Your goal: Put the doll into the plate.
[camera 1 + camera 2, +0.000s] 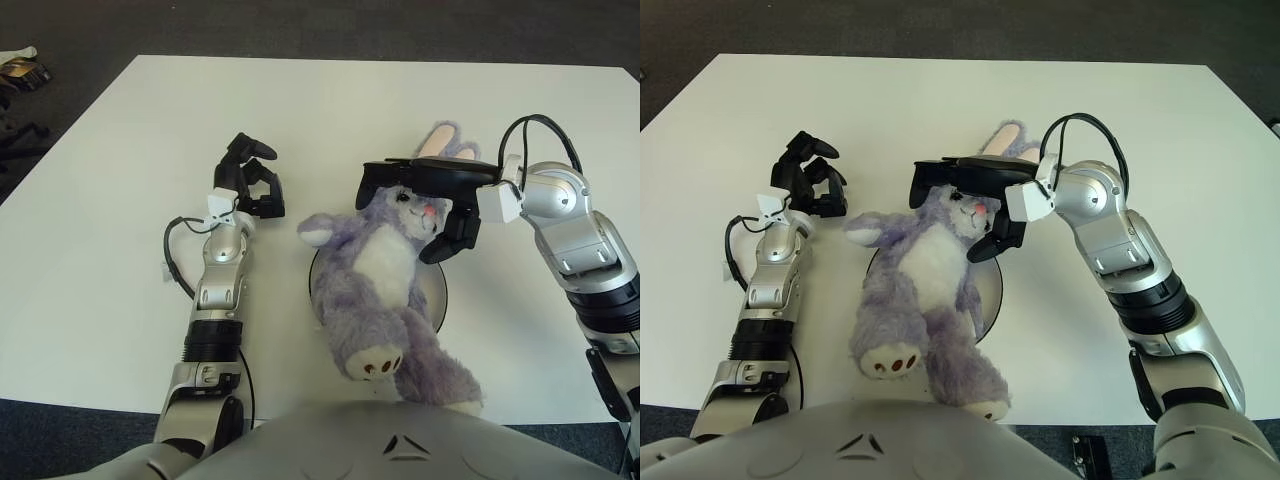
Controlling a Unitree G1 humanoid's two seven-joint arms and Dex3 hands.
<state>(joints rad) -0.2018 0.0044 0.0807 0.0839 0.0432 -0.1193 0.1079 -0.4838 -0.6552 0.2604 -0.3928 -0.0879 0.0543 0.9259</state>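
A purple plush rabbit doll [380, 275] with a white belly lies over the white, dark-rimmed plate [436, 290] near the table's front edge. Most of the plate is hidden under it. Its pink-lined ears [443, 143] point away from me and its feet hang toward my body. My right hand [425, 195] is curled around the doll's head, one finger across the top and another by the cheek. To the left of the doll, my left hand [250, 180] shows with its fingers curled, holding nothing.
The white table [330, 110] stretches far back and to both sides. A black cable [178, 255] loops beside my left forearm. Dark floor surrounds the table, with some clutter [22, 70] at the far left.
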